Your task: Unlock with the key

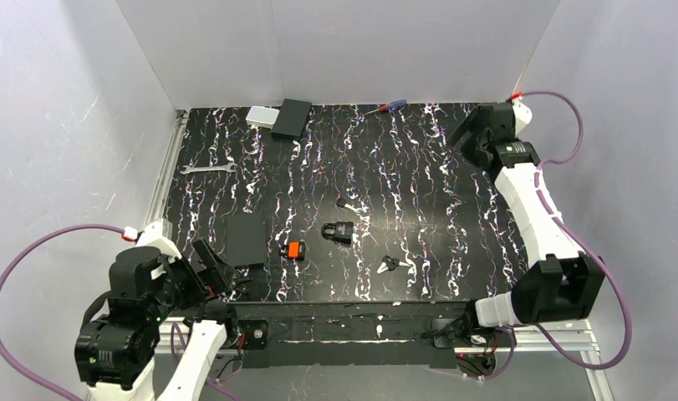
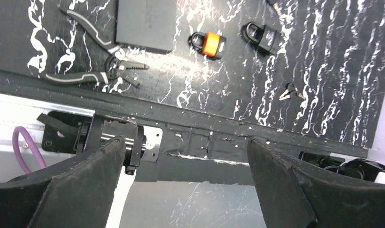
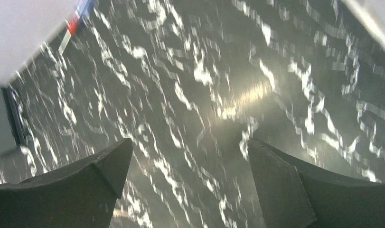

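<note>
The key (image 1: 388,265) lies flat on the black table (image 1: 452,217), near the front edge and a bit right of the middle. Nothing is touching it. It is so tiny from above that you can only see a dark head and a pale tip. In the left wrist view it looks like more than one little blade, but it is too small to be sure. The black padlock (image 1: 339,231) lies near it, a bit further back and to the left, and the two are apart. Left of that is a small orange lock (image 1: 294,250), next to a flat dark box (image 1: 246,238). Pliers (image 2: 95,66) lie by the front edge, mostly hidden behind the left arm in the top view. The left gripper (image 2: 185,147) is held high by the front left corner, with its fingers (image 2: 76,180) spread wide and nothing between them. The right gripper (image 3: 189,145) is far off at the back right corner, also spread wide and holding nothing. Its camera picture is blurry. It shows table, part of a dark box and part of a red and blue screwdriver (image 3: 76,21), cut off at the edge.
</note>
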`<state>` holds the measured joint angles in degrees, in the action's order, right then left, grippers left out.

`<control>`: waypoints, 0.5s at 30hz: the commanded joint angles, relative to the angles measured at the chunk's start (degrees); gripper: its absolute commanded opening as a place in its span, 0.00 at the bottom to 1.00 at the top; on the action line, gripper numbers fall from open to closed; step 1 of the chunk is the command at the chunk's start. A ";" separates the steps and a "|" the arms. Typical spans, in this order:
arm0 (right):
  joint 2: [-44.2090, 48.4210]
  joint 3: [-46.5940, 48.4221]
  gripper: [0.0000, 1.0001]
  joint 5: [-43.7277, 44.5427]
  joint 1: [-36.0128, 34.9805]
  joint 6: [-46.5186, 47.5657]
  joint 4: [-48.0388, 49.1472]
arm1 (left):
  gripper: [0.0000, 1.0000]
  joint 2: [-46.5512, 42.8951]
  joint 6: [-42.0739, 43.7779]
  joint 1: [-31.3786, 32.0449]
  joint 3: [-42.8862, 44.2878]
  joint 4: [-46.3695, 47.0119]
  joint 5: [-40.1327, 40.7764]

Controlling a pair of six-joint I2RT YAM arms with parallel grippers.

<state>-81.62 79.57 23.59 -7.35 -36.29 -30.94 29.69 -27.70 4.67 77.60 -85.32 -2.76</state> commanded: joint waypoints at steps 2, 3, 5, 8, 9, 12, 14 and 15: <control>8.69 -11.68 1.00 -13.21 0.32 -8.32 -8.19 | 0.99 -0.53 0.80 1.91 4.84 -9.16 3.85; 10.42 -15.15 1.00 -15.32 0.32 -9.30 -7.46 | 0.99 -1.00 0.81 2.32 4.04 -9.44 6.43; 13.54 -21.31 1.00 -22.26 1.87 -8.52 -2.40 | 0.99 -1.57 -1.42 3.43 2.38 -10.61 10.81; 17.63 -25.08 1.00 -21.48 2.30 -9.01 1.55 | 0.99 -3.18 -0.91 4.56 -0.12 -10.59 10.03; 18.50 -25.50 1.00 -20.06 2.26 -8.73 2.47 | 0.99 -3.89 -0.79 4.68 -0.46 -10.42 10.24; 16.72 -23.65 1.00 -18.54 2.26 -6.01 1.25 | 0.99 -4.92 -0.11 4.81 -1.19 -10.64 11.52; 12.84 -20.19 1.00 -20.11 1.67 -3.09 -2.96 | 0.99 -5.08 0.63 4.83 -1.71 -9.93 9.93; 10.80 -18.30 1.00 -20.24 0.70 -2.17 -4.53 | 0.99 -5.06 1.04 4.83 -2.26 -9.35 8.76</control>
<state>-66.02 54.74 5.13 -5.28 -42.61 -34.35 24.97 -28.25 9.21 76.64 -85.32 6.24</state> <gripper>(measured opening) 1.001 0.992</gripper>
